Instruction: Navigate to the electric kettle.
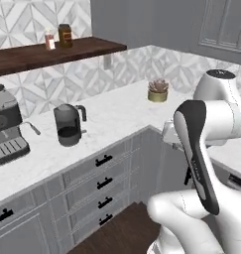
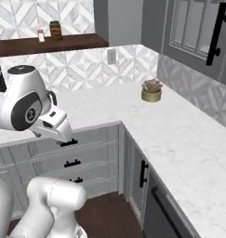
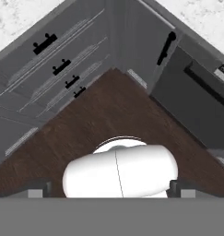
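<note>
We are seeing the gripper [image 3: 109, 188] in the hand view, looking straight down at the dark wood floor [image 3: 109, 115] in the inner corner of the cabinets; its two finger tips [image 3: 39, 188] are standing far apart at the bottom, so the jaws are spread with nothing between them. Around the floor we are finding the drawer fronts [image 3: 58, 64] with black handles on one side and a dark appliance door [image 3: 196, 97] on the other.

Further out, the electric kettle [image 1: 69, 125] is standing on the white marble counter [image 1: 122, 116], near its front edge, above the drawers. Just beside it, toward the counter's left end, the espresso machine [image 1: 5, 129] is sitting. A small potted succulent [image 1: 157, 91] is resting near the counter's inner corner, by the wall. Above, a jar [image 1: 65, 35] and a small bottle [image 1: 49, 39] are standing on the dark wooden shelf [image 1: 87, 48].
</note>
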Motion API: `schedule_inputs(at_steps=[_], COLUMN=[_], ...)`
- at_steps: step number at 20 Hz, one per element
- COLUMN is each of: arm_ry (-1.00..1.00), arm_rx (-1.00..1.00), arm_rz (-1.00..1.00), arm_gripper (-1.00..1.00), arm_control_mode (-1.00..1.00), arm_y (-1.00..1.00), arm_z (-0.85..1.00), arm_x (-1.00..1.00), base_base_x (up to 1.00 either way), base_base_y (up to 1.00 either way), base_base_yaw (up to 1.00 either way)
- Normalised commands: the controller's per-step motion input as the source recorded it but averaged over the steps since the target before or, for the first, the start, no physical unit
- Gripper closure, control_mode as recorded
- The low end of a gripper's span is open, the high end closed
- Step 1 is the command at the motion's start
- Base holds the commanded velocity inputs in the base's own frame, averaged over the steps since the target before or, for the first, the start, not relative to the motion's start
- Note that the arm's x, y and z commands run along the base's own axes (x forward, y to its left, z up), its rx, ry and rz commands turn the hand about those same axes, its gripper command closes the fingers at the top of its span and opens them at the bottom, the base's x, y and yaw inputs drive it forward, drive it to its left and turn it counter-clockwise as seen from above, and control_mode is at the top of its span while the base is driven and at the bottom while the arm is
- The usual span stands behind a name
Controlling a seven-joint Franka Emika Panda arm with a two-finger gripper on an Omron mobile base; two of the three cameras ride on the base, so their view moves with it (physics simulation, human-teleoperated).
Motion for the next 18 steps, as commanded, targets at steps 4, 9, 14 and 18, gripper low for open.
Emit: schedule_inputs(at_steps=[4, 9, 14, 18], arm_ry=[0.00, 0.00, 0.00, 0.00], arm_rx=[0.00, 0.00, 0.00, 0.00], arm_rz=[0.00, 0.00, 0.00, 0.00], arm_gripper=[-1.00, -1.00, -1.00, -1.00], arm_control_mode=[1.00, 1.00, 1.00, 1.00], arm_y=[0.00, 0.00, 0.00, 0.00], arm_z=[0.00, 0.00, 0.00, 0.00], arm_x=[0.00, 0.00, 0.00, 0.00], base_base_x=[0.40, 0.57, 0.58, 0.39], base_base_y=[0.00, -0.24, -0.65, -0.68], base_base_yaw=[0.90, 0.76, 0.53, 0.27])
